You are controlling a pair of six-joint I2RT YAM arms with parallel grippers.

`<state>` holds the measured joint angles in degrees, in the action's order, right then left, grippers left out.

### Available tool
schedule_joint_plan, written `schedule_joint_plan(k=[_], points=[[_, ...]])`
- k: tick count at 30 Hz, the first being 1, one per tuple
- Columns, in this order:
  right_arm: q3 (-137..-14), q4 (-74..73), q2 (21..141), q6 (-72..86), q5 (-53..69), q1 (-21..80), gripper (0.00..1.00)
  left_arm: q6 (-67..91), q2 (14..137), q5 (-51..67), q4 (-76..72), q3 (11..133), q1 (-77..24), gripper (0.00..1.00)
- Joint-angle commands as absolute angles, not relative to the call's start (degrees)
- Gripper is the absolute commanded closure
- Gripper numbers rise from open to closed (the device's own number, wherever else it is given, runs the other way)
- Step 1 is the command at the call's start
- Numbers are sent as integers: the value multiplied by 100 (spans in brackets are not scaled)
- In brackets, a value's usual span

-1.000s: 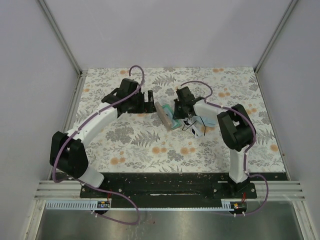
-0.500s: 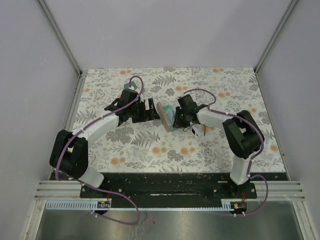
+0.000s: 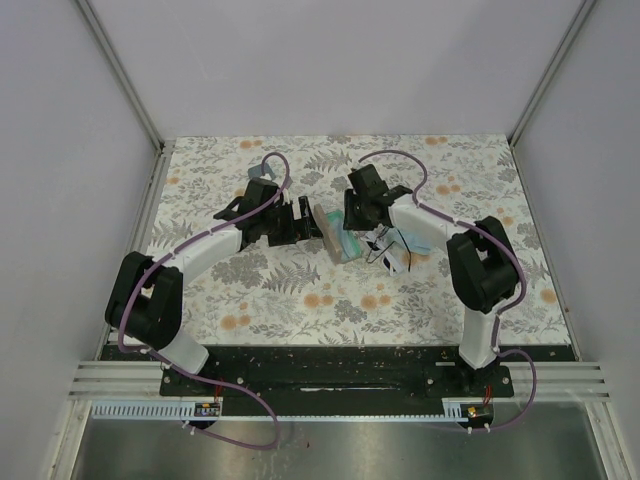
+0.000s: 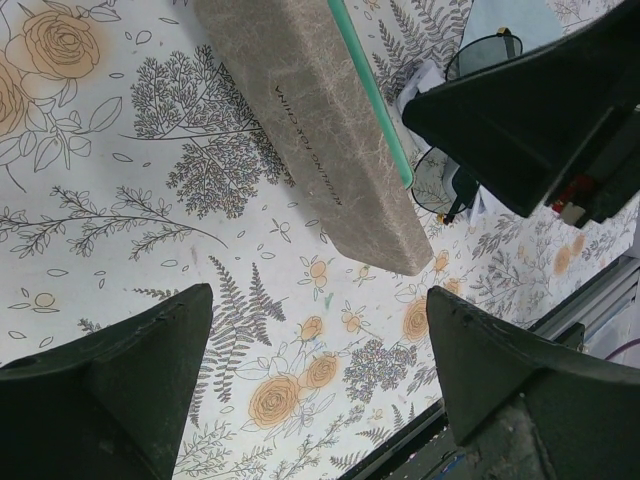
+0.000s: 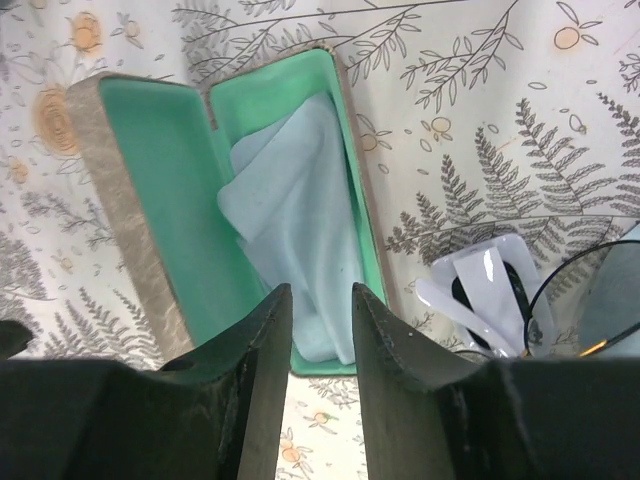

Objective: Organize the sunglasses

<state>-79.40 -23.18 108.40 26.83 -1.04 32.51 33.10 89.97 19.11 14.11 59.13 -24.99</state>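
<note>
The sunglasses (image 5: 605, 300) lay on the table (image 5: 480, 100), just beside the open case (image 5: 140, 190). They looked light, thin and easy to break. Best to hold the frame, not the lenses. The left gripper (image 4: 315, 300) had its fingers wide apart. The right gripper (image 5: 320, 295) had its fingers a little apart and held nothing.

bright even light from overhead, only soft faint shadows right beside the case (image 3: 328, 230), no harsh glare anywhere, overhead shot sharp, wrist views crisp on the case, right fingers (image 5: 250, 400) below it dark and kinda blurry, mild wide-angle bend at the edges
</note>
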Motion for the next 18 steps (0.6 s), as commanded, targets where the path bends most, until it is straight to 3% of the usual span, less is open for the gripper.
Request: schedule_joint_plan(k=[1,10,15,18], points=[[-8314,-2628,11241,2329,-457,3208,61,3322,8921,1925,1230,6082,-2470,9],[-8324,-2628,11637,2206,-624,3199,68,3304,8693,1696,1301,5951,-2426,9],[-8060,-2558,11550,2294,-370,3199,88,3454,8517,1819,1002,5713,-2277,7],[-7701,-2347,11321,2556,-63,3234,92,3542,8560,1942,897,5634,-2215,7]])
